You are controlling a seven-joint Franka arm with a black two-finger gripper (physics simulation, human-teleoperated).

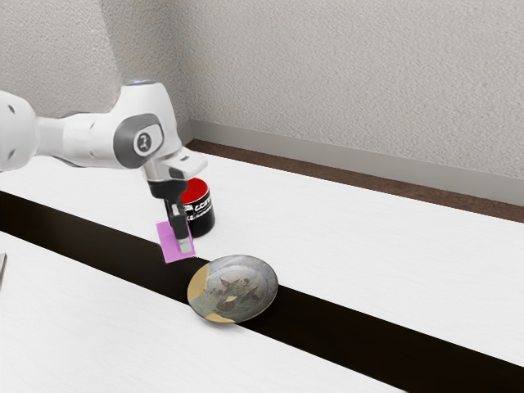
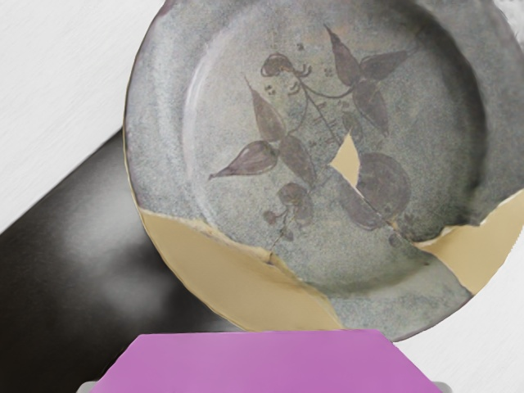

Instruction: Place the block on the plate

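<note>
Block [image 1: 166, 243] sits between the fingertips of the gripper [image 1: 179, 240] in the exterior view, pinched from two sides, one finger crossing its near face. It hangs a little tilted, apart from the plate [image 1: 237, 288], off toward the exterior view's left of it. A mug [image 1: 201, 219], black with a red inside, shows just behind the gripper. The plate overlaps a dark strip [image 1: 352, 327] on the white table [image 1: 409, 246].

In the wrist view, the block is right at the gripper, with grey bits of the fingers [image 2: 442, 386] at two opposite sides of it. Past the block lies the plate, leaf-patterned, with tan patches.
</note>
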